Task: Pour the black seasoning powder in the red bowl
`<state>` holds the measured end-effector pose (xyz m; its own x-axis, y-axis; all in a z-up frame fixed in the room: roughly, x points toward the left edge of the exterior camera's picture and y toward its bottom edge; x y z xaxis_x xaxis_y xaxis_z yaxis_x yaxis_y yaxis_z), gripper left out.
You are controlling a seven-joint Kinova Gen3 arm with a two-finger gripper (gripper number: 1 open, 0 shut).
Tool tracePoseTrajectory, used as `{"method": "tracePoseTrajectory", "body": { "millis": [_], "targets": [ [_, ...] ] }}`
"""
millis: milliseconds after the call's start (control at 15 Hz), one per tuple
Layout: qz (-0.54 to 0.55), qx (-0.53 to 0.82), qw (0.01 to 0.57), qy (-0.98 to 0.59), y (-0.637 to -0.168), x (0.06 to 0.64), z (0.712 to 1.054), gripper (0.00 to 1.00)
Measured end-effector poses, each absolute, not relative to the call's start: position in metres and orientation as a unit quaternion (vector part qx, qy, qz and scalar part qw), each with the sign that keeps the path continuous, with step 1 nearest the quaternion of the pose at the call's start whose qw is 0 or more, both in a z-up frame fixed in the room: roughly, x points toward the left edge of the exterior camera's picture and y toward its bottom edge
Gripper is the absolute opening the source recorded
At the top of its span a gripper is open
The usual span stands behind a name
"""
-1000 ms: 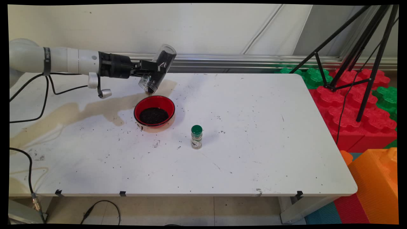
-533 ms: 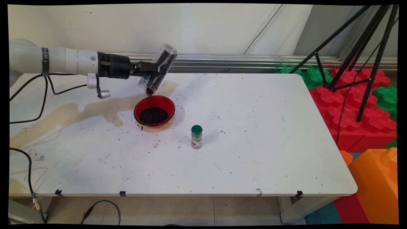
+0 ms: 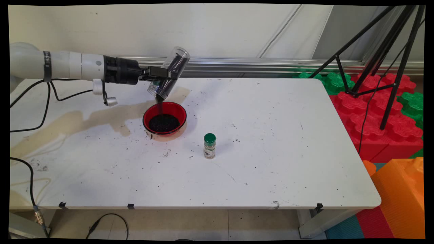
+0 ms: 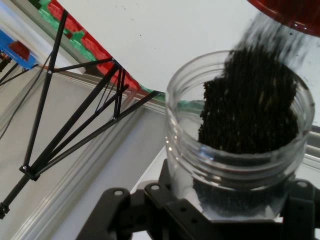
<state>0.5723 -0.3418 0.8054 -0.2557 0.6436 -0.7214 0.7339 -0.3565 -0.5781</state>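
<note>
My gripper (image 3: pixel 162 75) is shut on a clear plastic jar (image 3: pixel 168 73) and holds it tilted, mouth down, above the far rim of a red bowl (image 3: pixel 145 118). Dark grains stream from the jar's mouth into the bowl, which holds a dark heap (image 3: pixel 164 122). In the hand view the clear plastic jar (image 4: pixel 239 145) fills the lower right, dark grains slide toward its open mouth, and the red bowl's rim (image 4: pixel 285 11) shows at the top right. A small spice jar with a green lid (image 3: pixel 209 145) stands upright to the bowl's right, nearer the front.
Dark grains lie scattered on the white table (image 3: pixel 271 152) around the bowl. The arm's brownish shadow (image 3: pixel 81 118) spreads left of the bowl. Black cables (image 3: pixel 51 98) hang from the arm. A black tripod (image 3: pixel 383 67) and red, green and orange blocks (image 3: pixel 379 118) stand off the table's right end.
The jar has tipped a little further and risen slightly, and the grains inside have slid toward its mouth. A thin stream now falls into the bowl.
</note>
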Motion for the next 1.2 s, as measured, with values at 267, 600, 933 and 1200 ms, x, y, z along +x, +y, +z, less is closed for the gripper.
{"method": "tracePoseTrajectory", "body": {
  "millis": [267,600,933,1200],
  "targets": [
    [-0.556,0.612,0.042,0.561,-0.3408,0.5713,0.806,0.0],
    [-0.558,0.616,0.043,0.555,-0.3396,0.5705,0.8064,0.0],
    [-0.559,0.62,0.046,0.549,-0.3392,0.5702,0.8069,0.0],
    [-0.56,0.625,0.049,0.542,-0.3391,0.5692,0.8076,0.0]
  ]
}}
